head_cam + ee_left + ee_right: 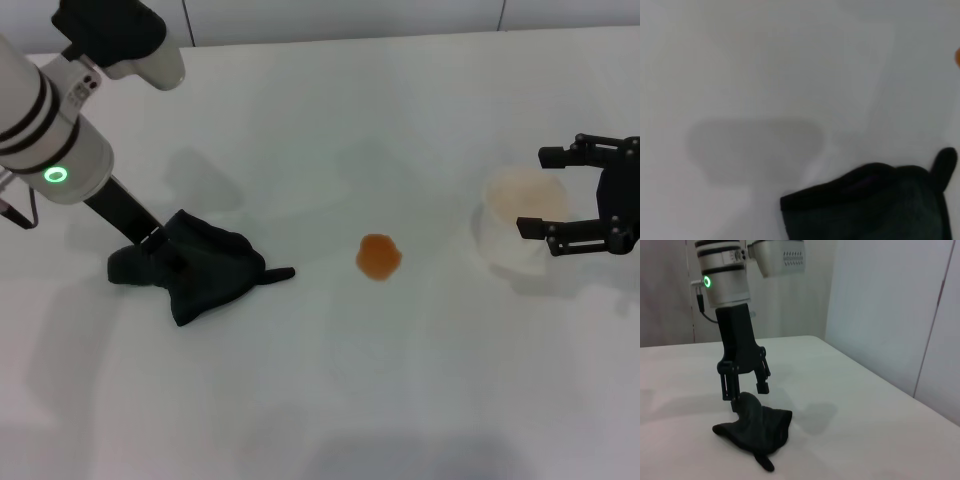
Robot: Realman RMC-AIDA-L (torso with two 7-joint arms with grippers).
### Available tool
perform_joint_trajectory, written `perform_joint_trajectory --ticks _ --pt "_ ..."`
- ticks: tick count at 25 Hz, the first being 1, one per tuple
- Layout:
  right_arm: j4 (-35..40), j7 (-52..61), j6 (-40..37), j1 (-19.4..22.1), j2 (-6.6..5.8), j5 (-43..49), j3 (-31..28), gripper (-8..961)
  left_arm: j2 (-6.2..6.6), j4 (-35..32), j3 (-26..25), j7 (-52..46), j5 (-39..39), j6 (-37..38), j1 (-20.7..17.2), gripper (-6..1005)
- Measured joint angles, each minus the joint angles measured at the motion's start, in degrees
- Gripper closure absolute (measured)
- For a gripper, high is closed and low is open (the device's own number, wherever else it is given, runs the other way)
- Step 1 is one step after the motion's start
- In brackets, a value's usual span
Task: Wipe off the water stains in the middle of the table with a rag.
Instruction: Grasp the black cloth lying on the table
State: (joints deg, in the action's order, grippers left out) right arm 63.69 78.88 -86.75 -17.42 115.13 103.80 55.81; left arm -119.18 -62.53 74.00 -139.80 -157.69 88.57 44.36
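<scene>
Left gripper [746, 392] fingers [761, 386] spread wide and down at the rag [205, 265], one finger touching the raised fold, the other hanging clear beside it; nothing pinched yet. Rag bunched on the table [330, 400] at about 9 o'clock from the water stains [378, 257], pointed corner aimed toward the blot, a gap of bare top between them. Stain near table middle, roundish, orange-brown, untouched. For a good grab, probably: straddle the tall fold, not the flat edge, press down to the surface, close fully so enough cloth bunches under the tips. Then drag low toward 3 o'clock with the cloth trailing flat, cover the whole blot, pass more than once. Risk: thin pinch, rag slipping out mid-drag, or smearing liquid toward the cup [518, 225]. Left wrist pitched nearly vertical over the rag, forearm coming in from 10 o'clock, green ring lit on the arm. Right gripper [575, 195] at 3 o'clock of the stain, open wide around the cup, not gripping, looks parked.
</scene>
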Motion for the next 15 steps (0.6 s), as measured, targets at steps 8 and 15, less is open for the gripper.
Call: perform_joint_trajectory --ticks 8,15 --pt "-0.63 0.04 0.30 -0.08 0.01 -0.46 0.00 86 -0.06 3.46 0.39 0.38 0.37 -4.18 0.58 213" --pt "-0.71 0.04 0.47 0.02 0.01 -0.46 0.00 86 -0.09 4.08 4.45 0.13 2.10 -4.88 0.73 214"
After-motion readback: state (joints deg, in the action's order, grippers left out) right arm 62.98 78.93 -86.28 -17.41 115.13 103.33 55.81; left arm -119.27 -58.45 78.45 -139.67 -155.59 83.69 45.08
